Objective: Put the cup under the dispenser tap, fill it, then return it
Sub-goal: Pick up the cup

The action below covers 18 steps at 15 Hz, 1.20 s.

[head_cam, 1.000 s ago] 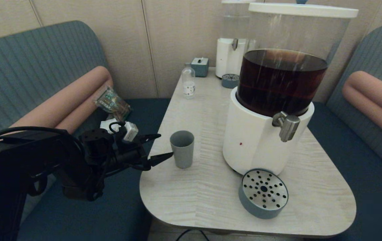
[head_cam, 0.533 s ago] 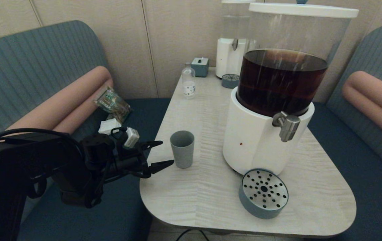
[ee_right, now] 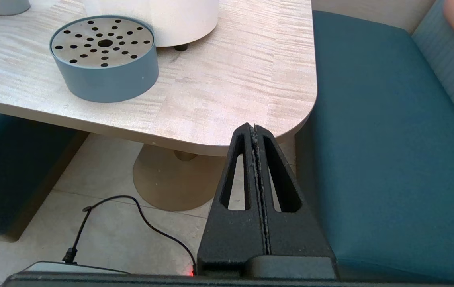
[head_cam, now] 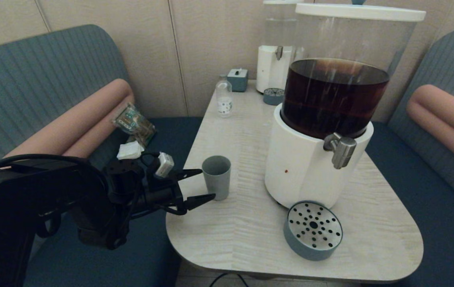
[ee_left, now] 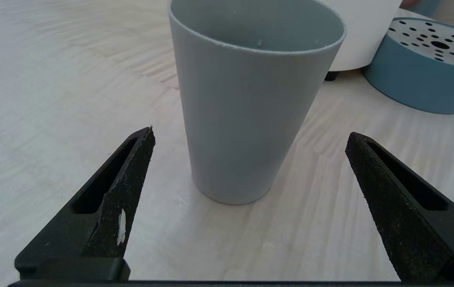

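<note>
The grey-green cup (head_cam: 216, 176) (ee_left: 247, 99) stands upright and empty on the table's left side. My left gripper (head_cam: 207, 184) (ee_left: 249, 135) is open just left of it, low over the table, its fingertips reaching the cup's two sides without touching. The steel dispenser tap (head_cam: 341, 150) juts from the white base of the dark-drink dispenser (head_cam: 314, 159), to the right of the cup. The round perforated drip tray (head_cam: 313, 230) (ee_right: 104, 57) sits below the tap, nearer the front. My right gripper (ee_right: 254, 126) is shut and empty, parked just off the table's front right corner.
A clear-liquid dispenser (head_cam: 277, 52), a small grey box (head_cam: 237, 79), a second small drip tray (head_cam: 273, 96) and a labelled glass bottle (head_cam: 224, 99) stand at the table's far end. Blue benches flank the table (head_cam: 243, 223). A cable (ee_right: 139, 217) lies on the floor.
My left gripper has moved right toward the cup, so its open fingertips now flank the cup. The cup has not moved.
</note>
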Motion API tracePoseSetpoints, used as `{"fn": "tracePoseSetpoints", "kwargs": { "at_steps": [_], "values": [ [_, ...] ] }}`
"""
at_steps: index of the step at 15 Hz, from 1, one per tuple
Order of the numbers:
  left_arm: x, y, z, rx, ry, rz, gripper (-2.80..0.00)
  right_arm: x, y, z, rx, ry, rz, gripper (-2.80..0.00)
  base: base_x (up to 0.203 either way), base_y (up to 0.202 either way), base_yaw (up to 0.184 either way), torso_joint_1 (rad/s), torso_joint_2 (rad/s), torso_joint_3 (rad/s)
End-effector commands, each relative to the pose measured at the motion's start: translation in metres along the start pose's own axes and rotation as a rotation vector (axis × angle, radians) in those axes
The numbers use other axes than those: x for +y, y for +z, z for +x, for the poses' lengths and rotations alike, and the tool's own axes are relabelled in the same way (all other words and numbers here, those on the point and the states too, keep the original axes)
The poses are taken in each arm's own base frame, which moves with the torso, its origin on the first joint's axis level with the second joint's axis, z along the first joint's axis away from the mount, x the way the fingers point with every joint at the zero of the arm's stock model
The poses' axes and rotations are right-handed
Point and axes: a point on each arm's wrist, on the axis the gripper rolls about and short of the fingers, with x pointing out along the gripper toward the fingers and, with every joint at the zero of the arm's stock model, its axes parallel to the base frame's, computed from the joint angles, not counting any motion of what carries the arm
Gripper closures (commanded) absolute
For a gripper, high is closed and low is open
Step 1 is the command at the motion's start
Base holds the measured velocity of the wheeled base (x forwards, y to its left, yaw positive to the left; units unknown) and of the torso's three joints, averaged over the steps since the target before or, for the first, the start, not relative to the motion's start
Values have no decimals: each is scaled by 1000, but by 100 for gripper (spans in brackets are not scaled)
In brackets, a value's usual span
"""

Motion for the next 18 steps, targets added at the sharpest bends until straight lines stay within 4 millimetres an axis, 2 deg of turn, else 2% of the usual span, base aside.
{"fn": "tracePoseSetpoints", "kwargs": {
  "at_steps": [1,7,11,18],
  "values": [
    [-2,0,6,-9,-19,7,-280,0,0,0,-3,1,-1,0,0,0,0,0,0,0],
    [11,-5,26,-42,-32,26,-280,0,0,0,-3,1,-1,0,0,0,0,0,0,0],
    [11,-8,29,-42,-37,19,-280,0,0,0,-3,1,-1,0,0,0,0,0,0,0],
    [21,-2,38,-77,-36,46,-280,0,0,0,-2,1,-1,0,0,0,0,0,0,0]
  ]
}}
